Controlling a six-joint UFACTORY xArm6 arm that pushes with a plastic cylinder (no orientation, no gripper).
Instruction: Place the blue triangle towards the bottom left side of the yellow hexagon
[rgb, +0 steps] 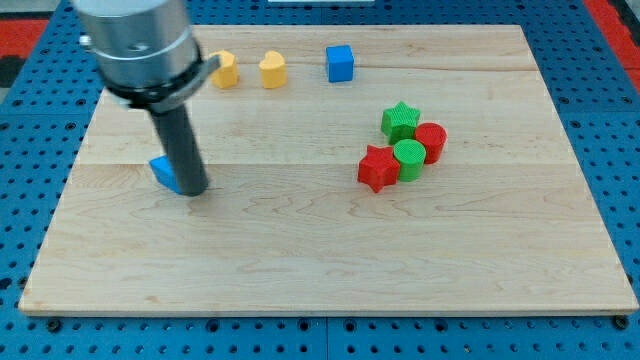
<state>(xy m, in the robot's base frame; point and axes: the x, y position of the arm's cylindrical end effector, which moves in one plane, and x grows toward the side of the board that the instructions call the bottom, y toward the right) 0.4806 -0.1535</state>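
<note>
The blue triangle (164, 172) lies on the wooden board at the view's left, partly hidden behind my rod. My tip (194, 190) touches the board right against the triangle's right side. The yellow hexagon (225, 70) sits near the board's top edge, above and to the right of the triangle, partly hidden by the arm's grey body. The triangle is well below the hexagon and a little to its left.
A yellow heart (272, 69) and a blue cube (340, 63) sit along the top edge. On the right is a cluster: green star (400, 121), red cylinder (431, 142), green cylinder (409, 158), red star (378, 168). The board's left edge (62, 190) is near the triangle.
</note>
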